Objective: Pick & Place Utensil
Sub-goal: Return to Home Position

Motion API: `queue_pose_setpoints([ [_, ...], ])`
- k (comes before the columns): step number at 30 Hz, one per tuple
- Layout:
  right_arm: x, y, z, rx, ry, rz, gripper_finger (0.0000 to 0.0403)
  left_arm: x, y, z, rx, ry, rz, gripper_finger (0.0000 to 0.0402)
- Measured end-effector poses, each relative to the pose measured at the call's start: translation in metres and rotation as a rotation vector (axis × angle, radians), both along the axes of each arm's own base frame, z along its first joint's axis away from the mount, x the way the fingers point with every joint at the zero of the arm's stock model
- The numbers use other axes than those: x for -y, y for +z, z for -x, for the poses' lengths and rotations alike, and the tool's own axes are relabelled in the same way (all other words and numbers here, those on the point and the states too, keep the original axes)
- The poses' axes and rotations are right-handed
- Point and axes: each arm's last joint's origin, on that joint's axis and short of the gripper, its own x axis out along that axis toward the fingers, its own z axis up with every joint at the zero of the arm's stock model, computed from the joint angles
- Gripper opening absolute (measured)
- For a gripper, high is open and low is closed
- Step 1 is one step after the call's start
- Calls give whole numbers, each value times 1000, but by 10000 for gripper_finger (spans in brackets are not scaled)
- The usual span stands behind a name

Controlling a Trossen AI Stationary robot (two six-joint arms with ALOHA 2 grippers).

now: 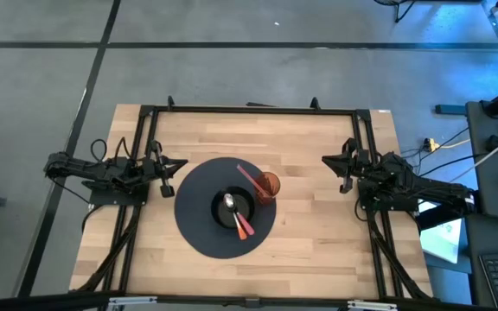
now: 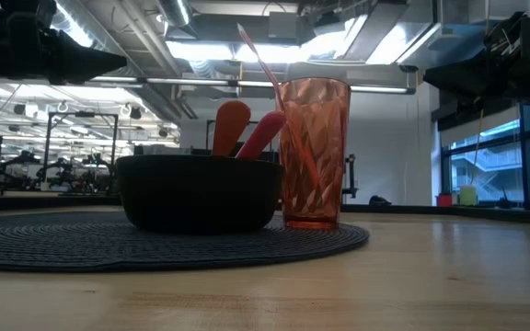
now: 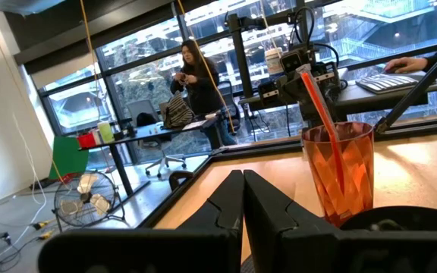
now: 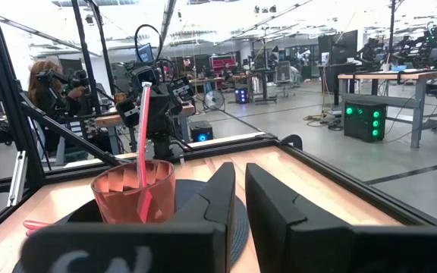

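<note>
Beyond left pincer [image 1: 175, 173]: spoon [image 1: 237, 216] (bowled, seemingly)

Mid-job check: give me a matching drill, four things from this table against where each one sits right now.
Things:
1. pink utensil
2. orange spoon
3. orange tumbler
4. left gripper

Places:
A. at the left side of the table, off the mat
B. lying in the black bowl
C. standing in the tumbler
D. on the mat, beside the bowl

Pairs: 1-C, 2-B, 3-D, 4-A
</note>
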Motion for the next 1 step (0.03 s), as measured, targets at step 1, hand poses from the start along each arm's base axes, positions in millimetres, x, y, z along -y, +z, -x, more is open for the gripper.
queue_pose_setpoints([
  [1, 0, 0, 0, 0, 0, 0, 35, 0, 0, 0, 0, 0, 0, 4],
])
